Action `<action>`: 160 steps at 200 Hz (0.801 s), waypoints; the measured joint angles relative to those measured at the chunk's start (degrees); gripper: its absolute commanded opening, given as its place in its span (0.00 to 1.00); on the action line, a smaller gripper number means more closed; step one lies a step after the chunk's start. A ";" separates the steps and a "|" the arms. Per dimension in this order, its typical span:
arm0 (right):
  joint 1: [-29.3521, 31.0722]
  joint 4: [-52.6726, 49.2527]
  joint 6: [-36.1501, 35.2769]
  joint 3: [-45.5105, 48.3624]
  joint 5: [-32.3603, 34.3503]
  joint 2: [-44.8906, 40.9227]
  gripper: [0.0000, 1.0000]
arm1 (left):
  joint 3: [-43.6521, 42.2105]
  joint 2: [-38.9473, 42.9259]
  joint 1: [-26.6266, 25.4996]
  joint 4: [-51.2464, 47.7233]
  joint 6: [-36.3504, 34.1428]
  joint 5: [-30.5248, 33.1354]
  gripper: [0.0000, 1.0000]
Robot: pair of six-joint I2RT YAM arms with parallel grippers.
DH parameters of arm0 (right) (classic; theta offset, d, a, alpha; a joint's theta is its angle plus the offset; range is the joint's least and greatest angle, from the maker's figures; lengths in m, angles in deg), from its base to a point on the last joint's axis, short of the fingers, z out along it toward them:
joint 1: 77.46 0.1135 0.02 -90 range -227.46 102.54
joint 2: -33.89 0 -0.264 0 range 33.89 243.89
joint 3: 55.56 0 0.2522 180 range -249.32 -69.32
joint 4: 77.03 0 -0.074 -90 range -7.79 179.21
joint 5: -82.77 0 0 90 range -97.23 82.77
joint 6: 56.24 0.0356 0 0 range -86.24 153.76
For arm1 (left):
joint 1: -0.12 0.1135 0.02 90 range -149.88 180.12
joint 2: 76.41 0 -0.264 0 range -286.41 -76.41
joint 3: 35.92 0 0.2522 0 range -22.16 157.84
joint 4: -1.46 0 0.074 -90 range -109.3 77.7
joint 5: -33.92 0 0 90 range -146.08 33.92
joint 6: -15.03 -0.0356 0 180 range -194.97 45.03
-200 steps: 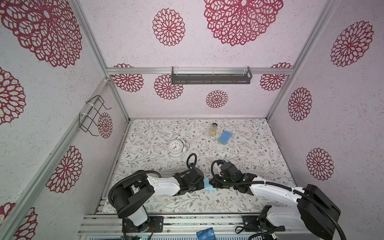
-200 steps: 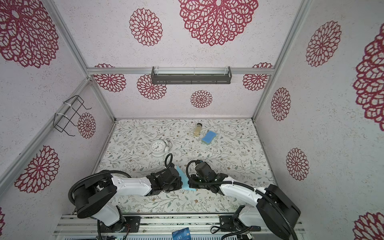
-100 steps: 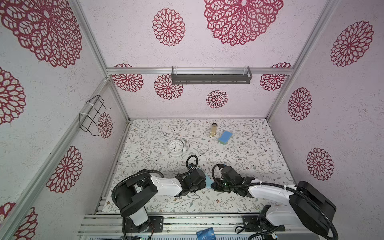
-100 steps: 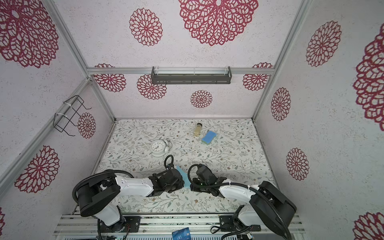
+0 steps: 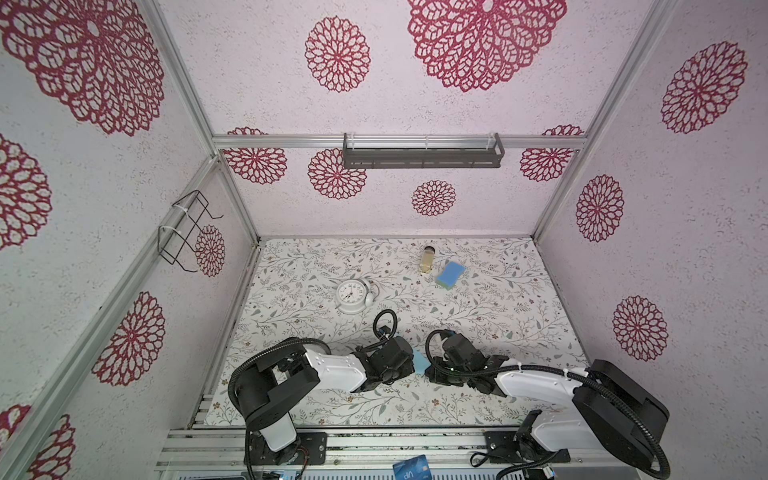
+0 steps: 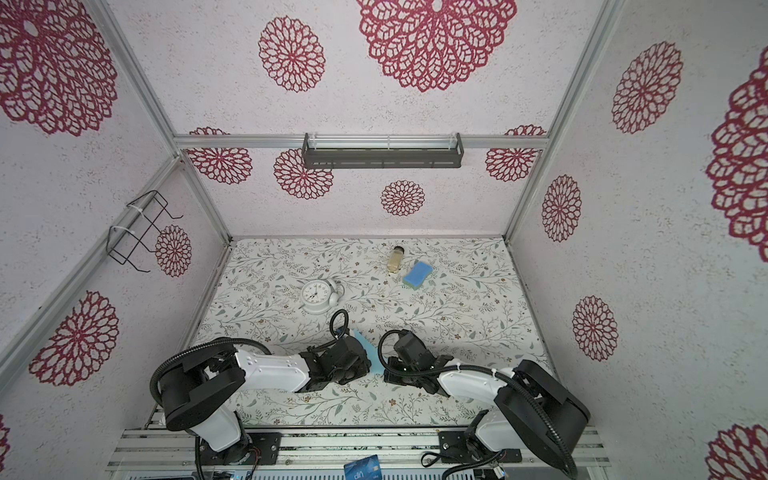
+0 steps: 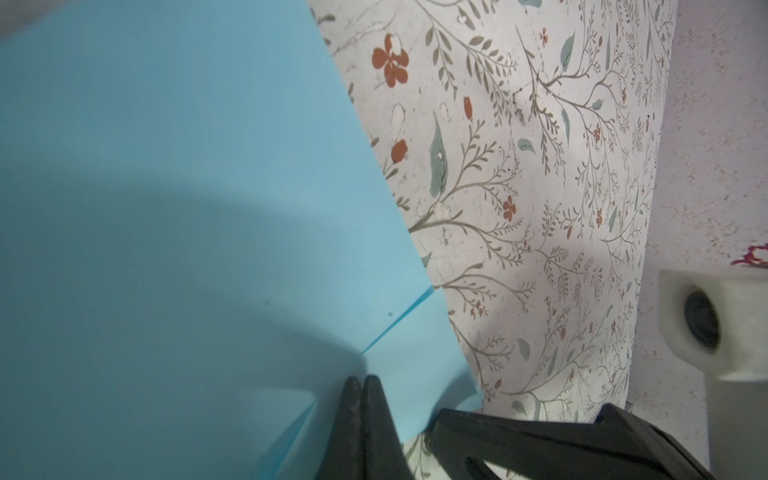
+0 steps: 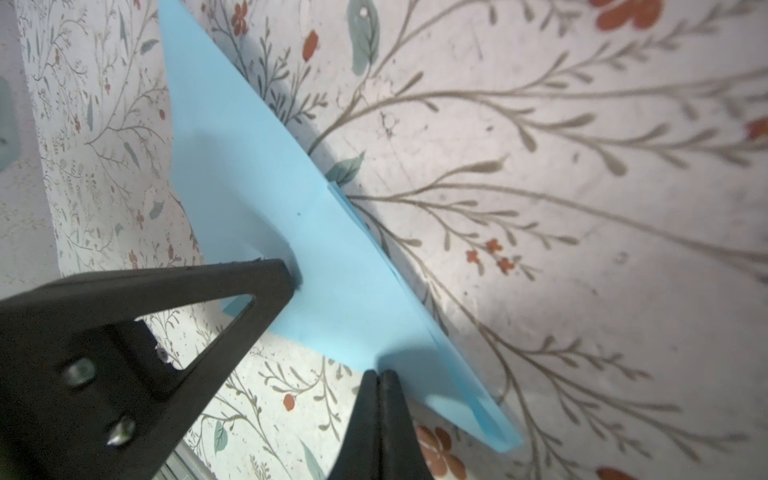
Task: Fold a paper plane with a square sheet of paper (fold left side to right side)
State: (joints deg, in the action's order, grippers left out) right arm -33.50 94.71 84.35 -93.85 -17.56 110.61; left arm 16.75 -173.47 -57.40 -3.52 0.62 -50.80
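The square sheet of paper is folded into a light blue, layered paper plane (image 5: pixel 419 362) (image 6: pixel 360 337) with a pointed end, lying near the table's front between my two wrists. My left gripper (image 7: pixel 362 380) is shut, its tips pressing down on the paper (image 7: pixel 166 208) beside a layered edge. My right gripper (image 8: pixel 380 374) is shut too, its tips touching the rim of the paper (image 8: pixel 249 166) near one corner. Each wrist view also shows a black finger of the opposite gripper (image 8: pixel 266 291) (image 7: pixel 519 440) touching the paper. In both top views the wrists hide most of the paper.
A white clock (image 5: pixel 351 294) lies behind the left wrist. A blue sponge (image 5: pixel 450 274) and a small bottle (image 5: pixel 428 259) sit at the back. A dark blue card (image 5: pixel 411 467) rests on the front rail. A grey shelf (image 5: pixel 422 151) and a wire rack (image 5: pixel 185 232) hang on the walls.
The right arm has drawn in a little and the left wrist has edged right, but the two wrists sit about as far apart as before. Both grippers stay shut at the paper.
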 measured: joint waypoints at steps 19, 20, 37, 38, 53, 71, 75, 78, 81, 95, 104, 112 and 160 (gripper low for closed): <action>-0.39 0.02 0.00 0.02 0.31 0.00 0.00 | -0.42 0.02 0.00 0.70 0.66 -0.02 0.00; -0.44 0.02 0.00 0.02 0.31 0.00 0.00 | -0.44 0.02 0.00 0.74 0.70 -0.02 0.00; -1.05 0.39 0.07 0.24 0.35 -0.02 0.00 | -0.90 0.02 0.00 1.57 1.25 -0.09 0.00; -1.07 0.42 0.07 0.24 0.35 -0.02 0.00 | -0.92 0.02 0.00 1.62 1.27 -0.11 0.00; -1.53 0.76 0.48 0.57 0.35 -0.24 0.00 | -1.27 0.02 0.00 2.34 1.77 -0.24 0.00; -2.03 0.74 0.48 1.01 0.39 -0.81 0.00 | -1.42 0.02 0.00 2.71 2.27 -0.24 0.00; -2.14 0.70 0.48 1.09 0.42 -0.90 0.00 | -1.42 0.02 0.00 2.73 2.32 -0.24 0.00; -2.21 0.70 0.48 1.14 0.39 -0.96 0.00 | -1.44 0.02 0.00 2.73 2.36 -0.22 0.00; -2.27 0.72 0.48 1.18 0.37 -0.98 0.00 | -1.46 0.02 0.00 2.78 2.45 -0.22 0.00; -2.56 0.70 0.48 1.20 0.39 -1.03 0.00 | -1.55 0.02 0.00 2.97 2.64 -0.24 0.00; -2.78 0.68 0.50 1.20 0.37 -1.03 0.00 | -1.66 0.02 0.00 3.10 2.73 -0.24 0.00; -3.02 0.68 0.52 1.20 0.35 -1.03 0.00 | -1.77 0.02 0.00 3.30 2.80 -0.24 0.00; -4.79 1.03 0.96 1.77 -0.33 -1.36 0.00 | -2.71 0.09 0.00 4.33 3.50 -0.20 0.00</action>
State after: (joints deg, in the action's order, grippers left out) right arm -38.28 95.74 85.31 -92.08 -17.89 109.26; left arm 14.04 -173.38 -57.40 0.80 4.12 -51.00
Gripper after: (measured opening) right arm 0.050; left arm 0.040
